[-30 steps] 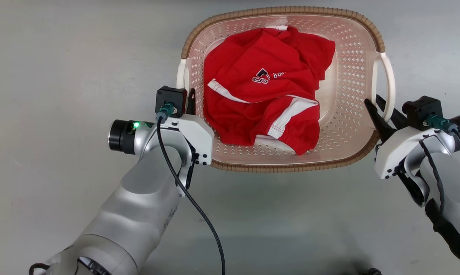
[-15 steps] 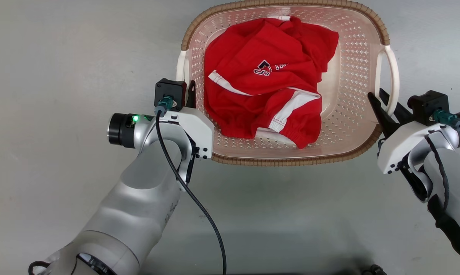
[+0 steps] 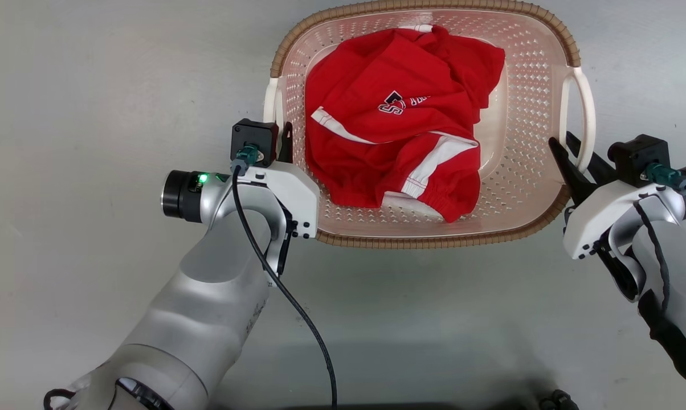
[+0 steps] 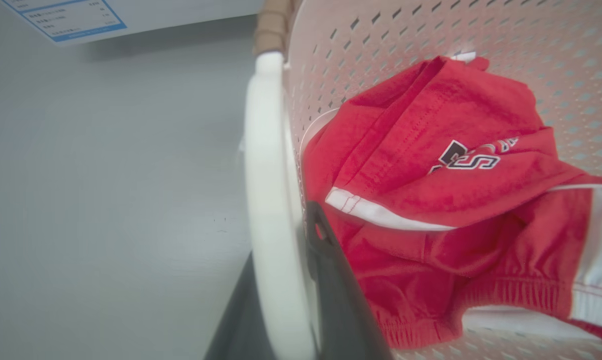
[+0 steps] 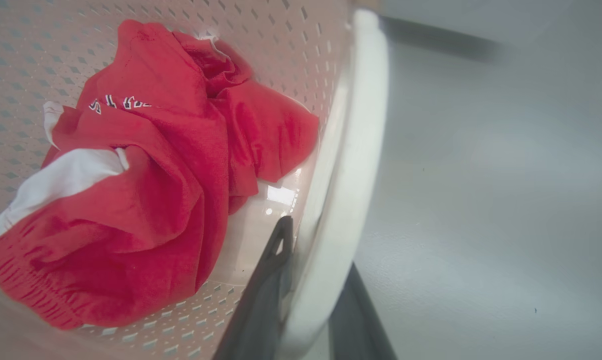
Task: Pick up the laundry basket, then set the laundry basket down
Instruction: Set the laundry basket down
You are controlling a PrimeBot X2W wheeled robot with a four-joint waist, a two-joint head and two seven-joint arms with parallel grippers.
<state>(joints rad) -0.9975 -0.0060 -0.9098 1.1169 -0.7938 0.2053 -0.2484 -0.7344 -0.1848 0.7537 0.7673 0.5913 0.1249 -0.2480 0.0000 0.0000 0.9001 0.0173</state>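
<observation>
Along the bottom of the head view, left forearm (image 3: 206, 307) and right forearm (image 3: 673, 267) rising from the lower corners over a grey floor (image 3: 92, 85). A black cable (image 3: 297, 307) trailing down from the left wrist.

Left of centre, left pincer (image 3: 286, 145) closed narrow on the left white handle (image 4: 263, 150) of the laundry basket (image 3: 525, 102). In the left wrist view, one dark finger inside the handle loop, the other outside, the handle pinched between.

At the right edge, right pincer (image 3: 560, 149) equally narrow, gripping the right white handle (image 5: 351, 150) near its lower end, one finger on each side.

Between the two pincers, filling the upper centre: pale pink, perforated, brown woven-look rim, far edge cut by the top of the frame. Cannot tell whether resting on the floor or raised off it.

Inside, crumpled on the bottom, a red garment (image 3: 394, 131) with white stripes and a dark letter print.

Farthest off, upper left of the left wrist view, the corner of a white printed sheet (image 4: 66, 17) with a blue border.
</observation>
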